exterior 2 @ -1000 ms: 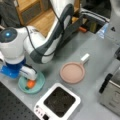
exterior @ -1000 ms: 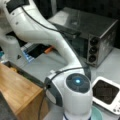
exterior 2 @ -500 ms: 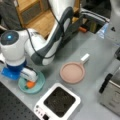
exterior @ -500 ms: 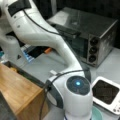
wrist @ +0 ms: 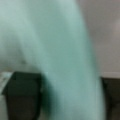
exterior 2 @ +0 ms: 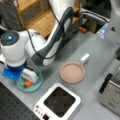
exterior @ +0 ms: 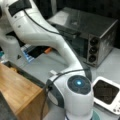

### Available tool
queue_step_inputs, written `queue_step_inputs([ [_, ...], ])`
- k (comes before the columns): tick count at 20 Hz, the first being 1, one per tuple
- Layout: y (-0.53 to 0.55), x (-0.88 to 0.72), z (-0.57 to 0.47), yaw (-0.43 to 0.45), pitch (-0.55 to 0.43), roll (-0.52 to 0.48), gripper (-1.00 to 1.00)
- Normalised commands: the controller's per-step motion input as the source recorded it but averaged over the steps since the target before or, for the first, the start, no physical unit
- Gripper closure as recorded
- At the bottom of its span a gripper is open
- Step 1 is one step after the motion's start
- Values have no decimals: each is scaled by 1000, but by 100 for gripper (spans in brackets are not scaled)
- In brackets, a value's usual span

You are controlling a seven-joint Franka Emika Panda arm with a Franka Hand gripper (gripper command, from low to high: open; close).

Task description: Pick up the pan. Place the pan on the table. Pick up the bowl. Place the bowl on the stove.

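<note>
Across the grey surface [exterior 2: 95,57] almost nothing has moved over the last second: the arm [exterior 2: 53,32] hangs in the same bent pose in both front views, and its wrist sits in the same spot over the bowl. That stillness suggests a grasp being settled, not a carry.

Largest of the bystanders, the silver toaster oven [exterior: 87,37] stands at a front view's top right, with the wooden box [exterior: 17,97] at that view's bottom left; neither is touched.

On the surface, the stove [exterior 2: 58,102] sits at a front view's bottom, its black top bare, so the bowl is not yet on it. Beside it, toward a front view's top right, the pan [exterior 2: 72,72] lies flat on the surface, clear of the stove and apart from the arm. The first half of the task looks done.

At a front view's left, the bowl [exterior 2: 33,85] rests on the surface with orange pieces in it, and the pincer [exterior 2: 27,77] is down over its rim, the blue and white parts of the hand covering much of it. Whether the fingers are wide, narrow or already clamped on the rim cannot be told. The wrist view is filled by a pale teal curve [wrist: 55,57], probably the bowl's wall very close to the lens, which fits a hand pressed right up to it.
</note>
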Motion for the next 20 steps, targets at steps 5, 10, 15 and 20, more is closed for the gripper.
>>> queue_step_inputs([
  [5, 49, -218, -76, -142, -188, 192, 100],
  [10, 67, -239, -103, -127, -158, 174, 100],
  [15, 95, -254, -75, -134, -119, 219, 100],
  [20, 127, -278, 3, -141, -56, 362, 100],
])
